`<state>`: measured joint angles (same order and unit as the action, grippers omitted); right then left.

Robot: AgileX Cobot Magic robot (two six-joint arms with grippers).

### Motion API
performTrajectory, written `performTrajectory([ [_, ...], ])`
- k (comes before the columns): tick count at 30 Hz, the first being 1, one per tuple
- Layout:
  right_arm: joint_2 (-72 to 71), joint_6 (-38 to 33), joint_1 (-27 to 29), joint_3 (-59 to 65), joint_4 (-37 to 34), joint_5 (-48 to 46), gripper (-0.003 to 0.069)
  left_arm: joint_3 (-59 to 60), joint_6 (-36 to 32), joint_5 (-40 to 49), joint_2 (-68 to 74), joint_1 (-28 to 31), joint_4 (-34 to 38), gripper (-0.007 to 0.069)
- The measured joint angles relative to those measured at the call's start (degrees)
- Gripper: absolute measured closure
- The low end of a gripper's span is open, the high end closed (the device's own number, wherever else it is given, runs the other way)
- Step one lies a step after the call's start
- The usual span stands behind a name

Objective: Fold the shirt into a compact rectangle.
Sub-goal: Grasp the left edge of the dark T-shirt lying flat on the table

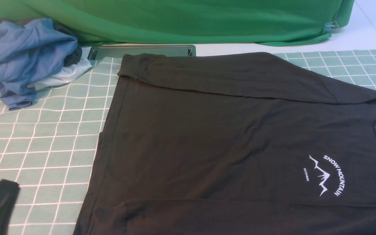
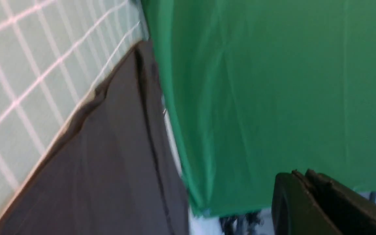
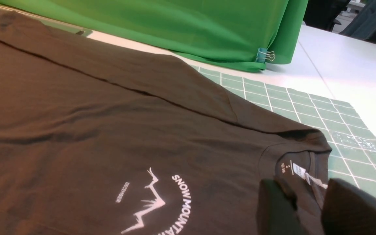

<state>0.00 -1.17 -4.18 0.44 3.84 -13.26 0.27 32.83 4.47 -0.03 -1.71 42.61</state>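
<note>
- The left gripper (image 2: pixel 300 174) has its fingers pressed together, with nothing between them. It is well above the near left corner of the checked mat (image 1: pixel 44 140).
- The right gripper (image 3: pixel 305 187) has its two dark fingers (image 3: pixel 276 209) apart, with a clear gap between them. It has hold of nothing that I can see. It is outside the front view.
- The shirt (image 1: pixel 227 137) lies flat, chest up, on the mat. It is to the right of the left gripper and apart from it.
- The shirt's collar end is the end nearest the right gripper. The neck label (image 3: pixel 300 170) shows in the gap between that gripper's fingers; whether the fingers touch the cloth cannot be told.
- The white mountain print (image 1: pixel 326 174) sits on the chest, just beside the collar, towards the left gripper.
- One sleeve (image 1: pixel 240 76) is folded across the body along the edge far from both grippers. The other sleeve (image 1: pixel 207 212) lies across the near edge.
- A pile of blue and white clothes (image 1: pixel 24 55) lies well ahead of the left gripper, at the far left of the mat.
- A big green cloth (image 1: pixel 188 19) hangs beyond the shirt on the white counter (image 1: pixel 364 32), and a clip (image 3: pixel 263 55) pinches its corner.
</note>
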Motion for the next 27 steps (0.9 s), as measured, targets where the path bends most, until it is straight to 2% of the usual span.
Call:
performTrajectory([
  [2, 0.00, 9.93, 0.00, 0.00, -9.71, 2.12, 0.0419, -0.08, 2.46, -3.41, 0.00, 0.00, 0.36, 0.0607],
  [3, 0.00, 9.93, 0.00, 0.00, -10.80, 2.35, 0.0419, -0.14, 2.59, -3.72, 0.00, 0.00, 0.36, 0.0607],
  [4, 0.00, 19.38, 0.00, 0.00, -18.42, 3.87, 0.0419, -1.10, 2.70, -4.05, 0.00, 0.00, -0.25, 0.0607],
  [7, 0.00, 33.96, 0.00, 0.00, -28.57, 7.17, 0.0419, -9.19, 0.18, -2.47, 0.16, 0.00, -5.85, 0.0607],
  [10, 0.00, 41.45, 0.00, 0.00, -30.95, 9.73, 0.0419, -16.91, -0.48, 0.20, 3.58, 0.00, -10.23, 0.0607],
  [13, 0.00, 44.38, 0.00, 0.00, -31.67, 12.10, 0.0423, -24.74, -1.22, 3.34, 12.01, 0.00, -13.99, 0.0607],
  [16, 0.00, 43.62, 0.00, 0.00, -31.73, 15.72, 0.0452, -28.81, -3.29, 9.08, 18.85, 0.00, -14.85, 0.0607],
  [18, 0.00, 41.27, 0.00, 0.00, -31.73, 19.25, 0.0507, -32.23, -6.73, 17.86, 25.77, 0.00, -14.97, 0.0607],
  [19, 0.00, 38.10, 0.00, -0.85, -31.81, 19.77, 0.0567, -33.82, -9.51, 24.21, 29.58, 0.00, -14.97, 0.0607],
  [21, 0.48, 33.55, -0.14, -3.67, -31.87, 19.02, 0.0608, -36.15, -13.68, 32.72, 35.89, 0.00, -15.04, 0.0607],
  [24, 4.47, 18.79, -1.56, -13.75, -31.93, 10.98, 0.0629, -39.68, -21.25, 46.47, 47.23, 0.00, -15.47, 0.0607],
  [26, 9.72, 8.14, -2.70, -23.18, -31.67, -1.28, 0.0629, -41.36, -25.59, 52.79, 54.73, 0.00, -15.45, 0.0607],
  [27, 13.06, 5.16, -3.16, -28.37, -30.90, -6.54, 0.0629, -41.50, -27.03, 54.24, 56.33, 0.00, -15.13, 0.0607],
])
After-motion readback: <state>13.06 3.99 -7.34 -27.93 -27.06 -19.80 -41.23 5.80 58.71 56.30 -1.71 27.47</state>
